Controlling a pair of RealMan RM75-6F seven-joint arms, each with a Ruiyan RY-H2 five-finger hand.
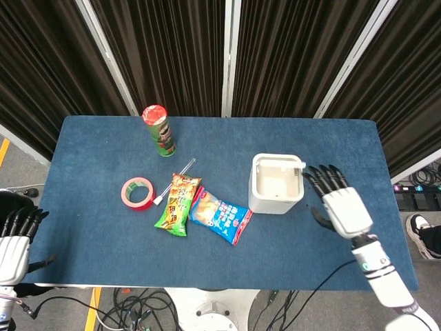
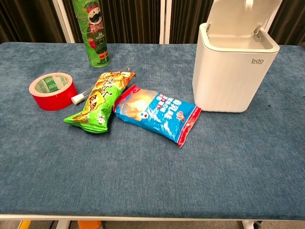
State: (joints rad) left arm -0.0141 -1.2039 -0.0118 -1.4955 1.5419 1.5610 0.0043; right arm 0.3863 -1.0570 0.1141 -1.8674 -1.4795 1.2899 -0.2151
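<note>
1. While its lid (image 2: pixel 243 16) stands tipped up at the back, the white bin (image 1: pixel 275 185) sits on the blue table (image 1: pixel 89 172), right of the middle, with its inside showing from above.
2. Just to the right of the bin, the right hand (image 1: pixel 342 207) hovers above the table with its fingers (image 1: pixel 322 177) spread and nothing in them; their tips are close to the bin's right rim but do not touch it. Only the head view shows this hand.
3. At the lower left corner of the head view, off the table's near left edge, the left hand (image 1: pixel 15 241) hangs with its fingers apart and nothing in its grasp, well apart from everything on the table.
4. Left of the bin lies a blue snack bag (image 2: pixel 157 113), its red-edged end close to the bin's foot.
5. Beside it, and partly overlapping, lies a green snack bag (image 2: pixel 100 101), tilted.
6. A thin white pen-like stick (image 1: pixel 173 181) lies between the green bag and the red tape roll (image 2: pixel 52 89), which rests flat on the table.
7. Farther back, a green crisp can (image 2: pixel 93 31) with a red top stands upright near the table's far edge.
</note>
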